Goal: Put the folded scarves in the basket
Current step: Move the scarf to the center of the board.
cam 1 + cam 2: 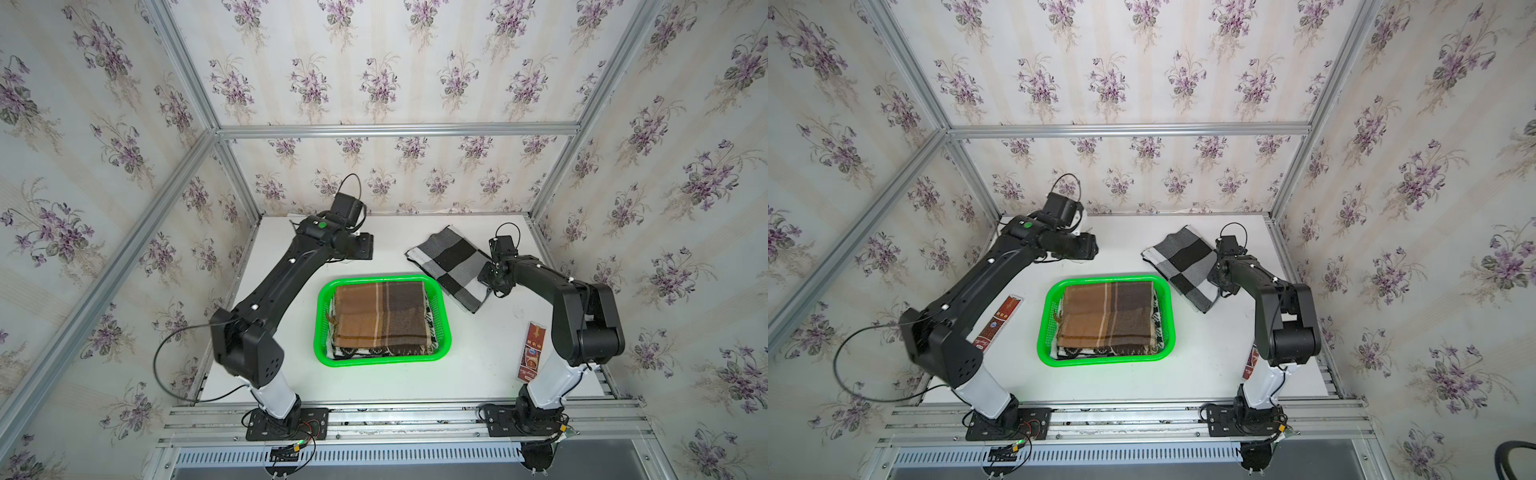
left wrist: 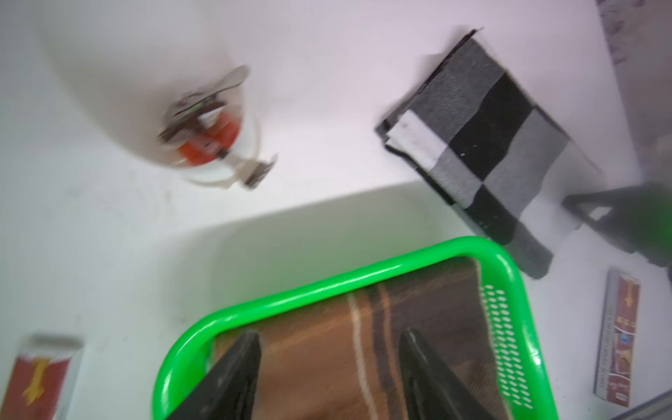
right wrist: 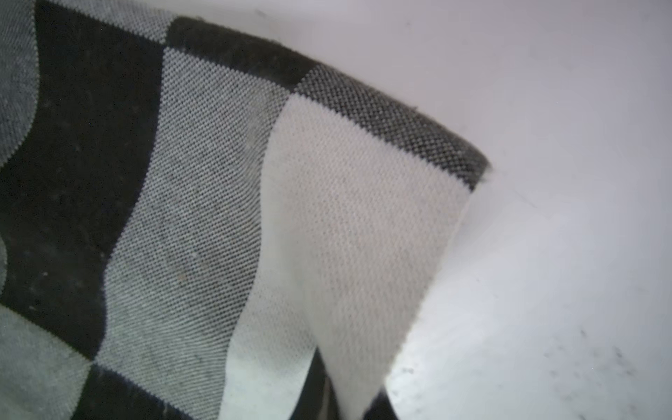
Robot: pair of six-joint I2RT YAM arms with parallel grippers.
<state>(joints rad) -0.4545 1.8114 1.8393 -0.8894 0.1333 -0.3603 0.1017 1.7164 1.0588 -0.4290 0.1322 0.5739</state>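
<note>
Pinch confirmed: right gripper [image 3: 345, 396] has its jaws closed on a white edge panel of the checked scarf [image 1: 451, 262]. The rest of the cloth spreads away from the jaws on the table [image 1: 478, 357], outside the basket [image 1: 382, 362]. Left gripper [image 2: 331, 363] jaws stand open and empty, with the brown plaid scarf [image 2: 327, 349] directly below them inside the basket. Judgement: lift until the trailing folds clear the rim, carry slowly so the layers stay stacked, and lower onto the brown scarf before releasing. The left arm should come over and grip the checked scarf's other side first.
</note>
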